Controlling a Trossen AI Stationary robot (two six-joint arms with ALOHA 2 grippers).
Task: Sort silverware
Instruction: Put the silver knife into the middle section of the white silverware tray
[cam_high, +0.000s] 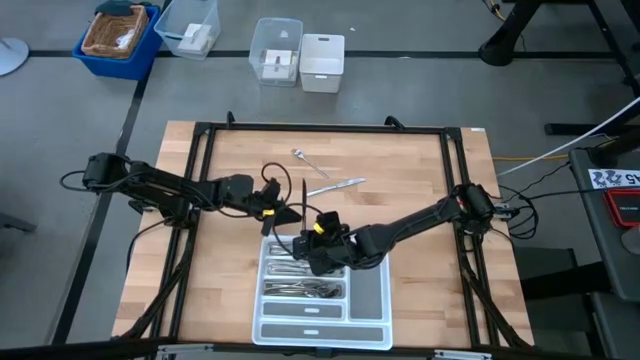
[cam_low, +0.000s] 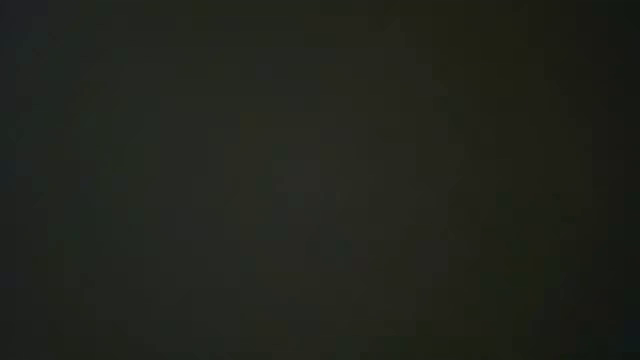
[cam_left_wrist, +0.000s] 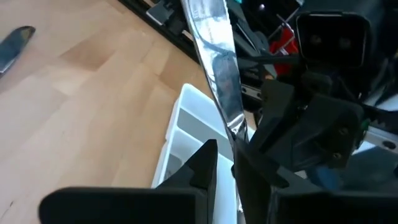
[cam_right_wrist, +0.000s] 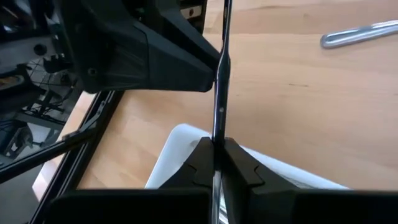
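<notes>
Right hand (cam_high: 300, 228) pinching one knife (cam_left_wrist: 217, 68)

A shiny knife (cam_left_wrist: 217, 68) stands nearly upright over the tray's far end, pinched at one place along its length. A spoon (cam_high: 308, 161) and another knife (cam_high: 338, 186) lie loose on the wood beyond. More silverware (cam_high: 300, 290) lies in the tray's compartments.

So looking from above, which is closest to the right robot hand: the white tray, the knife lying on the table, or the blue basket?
From the right gripper:
1. White plastic compartmented tray, directly beneath it.
2. Shiny silver metal knife, lying on the wooden table farther back.
3. Blue plastic basket, on the floor, far back-left corner.
</notes>
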